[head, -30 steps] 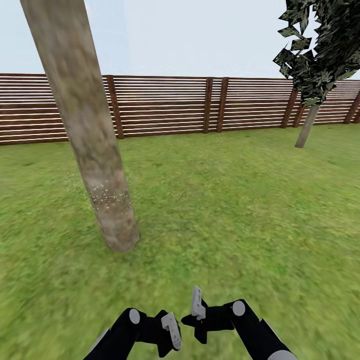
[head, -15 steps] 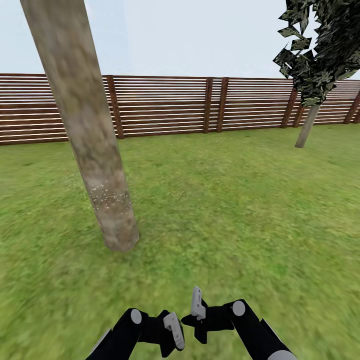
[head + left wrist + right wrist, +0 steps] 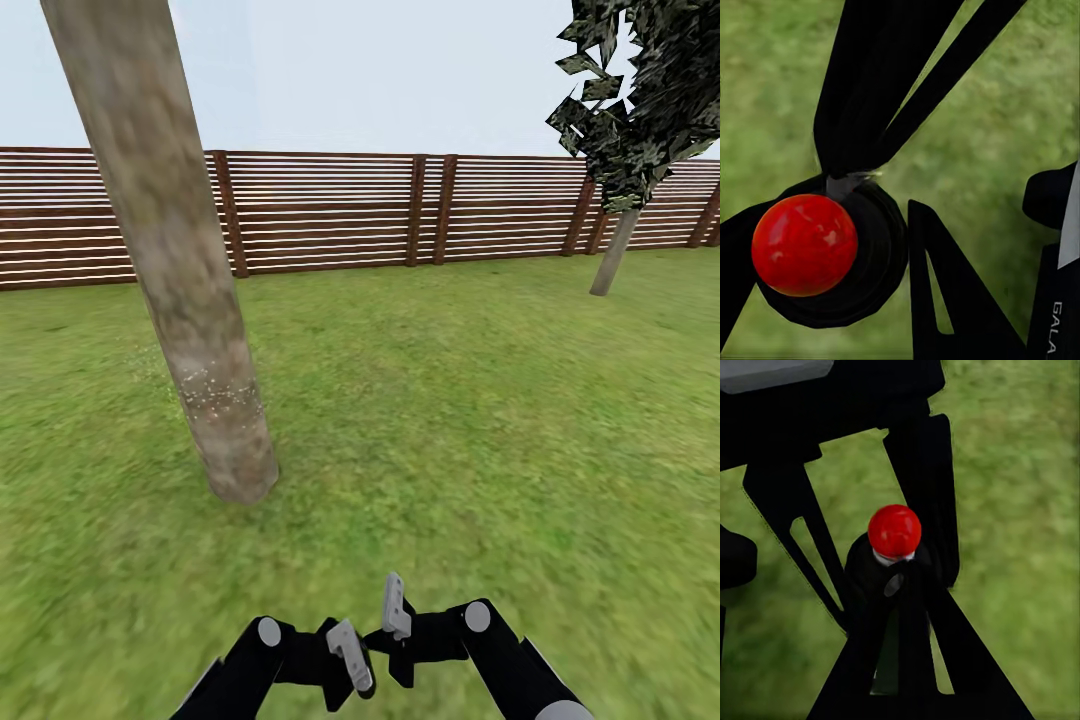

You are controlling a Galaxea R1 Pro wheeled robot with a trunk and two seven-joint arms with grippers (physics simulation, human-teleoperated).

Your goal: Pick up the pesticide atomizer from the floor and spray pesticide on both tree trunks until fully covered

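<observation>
Here the left gripper (image 3: 896, 607) jaws clasp the black, red-capped atomizer (image 3: 894, 531).

The near trunk (image 3: 180, 290) looked rough and matt, mottled grey-tan bark with fine white specks low down, and behind it the fence (image 3: 330, 210) showed brown wooden slats with a dull finish. The lawn (image 3: 480, 420) around the trunk was a soft, blurred matt green. In the left wrist view a ball (image 3: 804, 244) shone glossy red, like smooth plastic, against matt black parts.
</observation>
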